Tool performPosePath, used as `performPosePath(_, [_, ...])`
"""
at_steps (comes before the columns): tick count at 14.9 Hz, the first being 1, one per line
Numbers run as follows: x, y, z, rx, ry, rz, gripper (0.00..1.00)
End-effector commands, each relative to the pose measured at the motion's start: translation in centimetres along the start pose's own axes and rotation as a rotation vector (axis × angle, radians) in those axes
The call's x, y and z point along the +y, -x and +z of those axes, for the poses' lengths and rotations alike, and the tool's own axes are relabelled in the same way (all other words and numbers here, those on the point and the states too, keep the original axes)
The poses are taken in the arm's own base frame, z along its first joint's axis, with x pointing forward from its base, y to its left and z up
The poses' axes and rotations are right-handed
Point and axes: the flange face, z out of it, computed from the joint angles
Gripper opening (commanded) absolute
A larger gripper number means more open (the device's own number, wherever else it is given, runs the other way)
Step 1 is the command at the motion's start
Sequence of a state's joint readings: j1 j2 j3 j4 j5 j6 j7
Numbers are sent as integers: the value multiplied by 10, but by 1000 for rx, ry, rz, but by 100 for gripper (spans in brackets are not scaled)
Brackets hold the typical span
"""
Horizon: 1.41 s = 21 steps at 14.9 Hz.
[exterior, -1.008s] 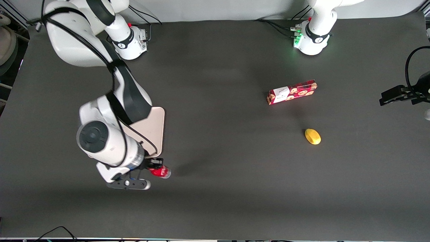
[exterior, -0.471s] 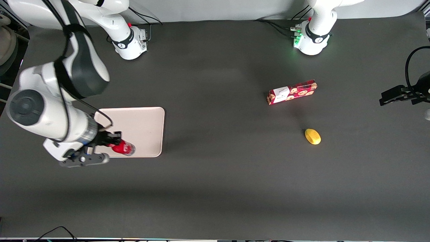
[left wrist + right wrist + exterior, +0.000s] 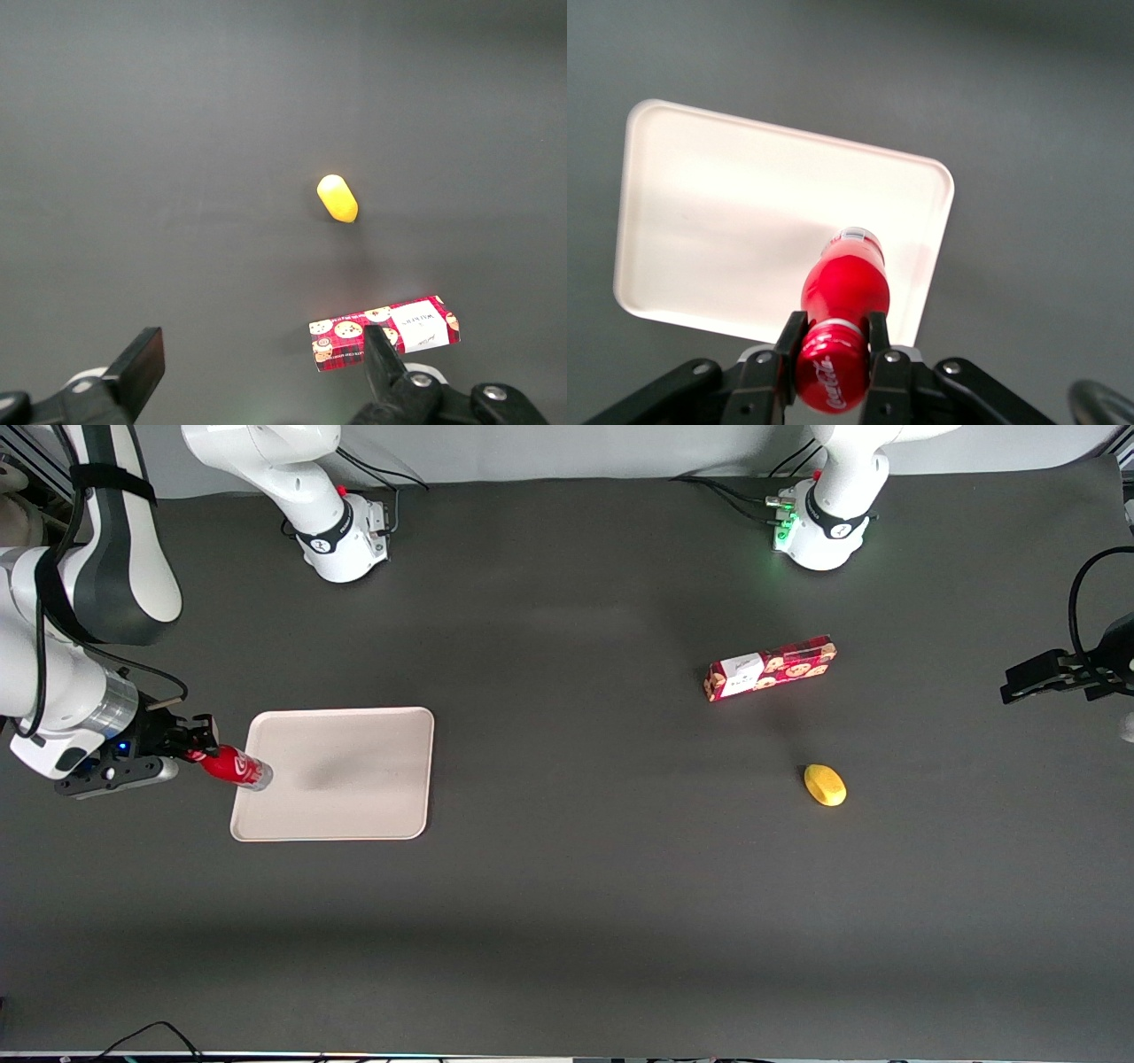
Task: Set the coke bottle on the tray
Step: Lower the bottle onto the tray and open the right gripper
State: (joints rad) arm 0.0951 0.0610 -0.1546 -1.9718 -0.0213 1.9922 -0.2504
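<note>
- the gripper (image 3: 197,746) hangs at the working arm's end of the table, just off the tray's short edge, and its fingers (image 3: 790,338) are clamped on the neck of the coke bottle (image 3: 229,766), just below the red cap.
- the coke bottle is in the air, not resting on anything; in the front view its clear base sits over the rim of the tray (image 3: 354,726) while its cap end, in the gripper, is outside the tray's outline.
- the bottle's long axis runs down from the gripper, cap at the gripper and base down, though how steeply is hard to judge from these views.
- in the right wrist view the coke bottle (image 3: 842,310) points down at the tray (image 3: 726,212), its base over the part of the tray close to one short edge, with most of the beige floor lying past the base.
- the relation that matters: the tray's open floor lies ahead of the bottle's base, toward the parked arm's end of the table.
- my judgement is that the bottle should be carried a little farther inward that way before it is lowered, so that the base lands well inside the rim and not on it.
- the tray itself is bare.
</note>
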Motion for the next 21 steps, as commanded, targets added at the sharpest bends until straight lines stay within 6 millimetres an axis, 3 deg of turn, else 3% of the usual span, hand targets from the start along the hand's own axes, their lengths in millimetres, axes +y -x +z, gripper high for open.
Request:
performPosePath(1, [9, 32, 51, 58, -8, -56, 0])
performPosePath(3, [17, 38, 69, 63, -3, -62, 0])
performPosePath(6, [35, 40, 79, 65, 6, -82, 0])
performPosePath(10, [36, 36, 96, 52, 11, -84, 0])
performPosePath(15, [36, 33, 104, 49, 14, -72, 0])
performPosePath(18, [36, 32, 106, 48, 15, -72, 44])
performPosePath(19, [37, 32, 106, 48, 15, -70, 49])
performPosePath(21, [36, 30, 104, 54, 10, -64, 100])
